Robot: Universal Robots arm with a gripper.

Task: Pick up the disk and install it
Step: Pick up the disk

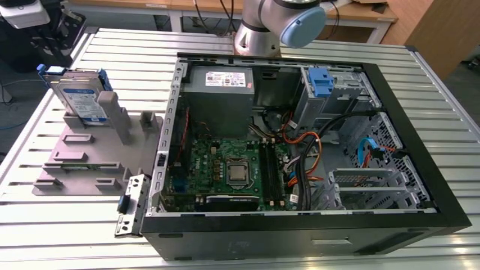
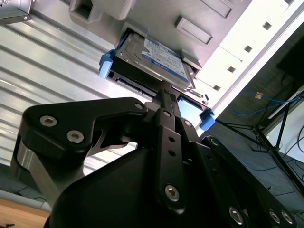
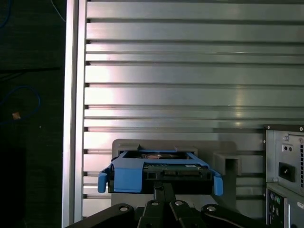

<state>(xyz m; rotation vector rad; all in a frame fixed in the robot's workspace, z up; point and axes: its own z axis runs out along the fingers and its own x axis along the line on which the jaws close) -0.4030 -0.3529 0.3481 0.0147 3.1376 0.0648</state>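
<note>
We see the disk (image 3: 166, 167) standing on edge just beyond the fingers (image 2: 167, 118), which are drawn together narrow, holding nothing.

The exterior view's top edge cut off the arm (image 1: 271, 25). In the second wrist view the gripper (image 2: 164, 92) covered part of the disk (image 2: 149, 57).

Exterior view overlooks the table (image 1: 60, 236) from above; both wrist views closely face the disk (image 3: 161, 171).
</note>
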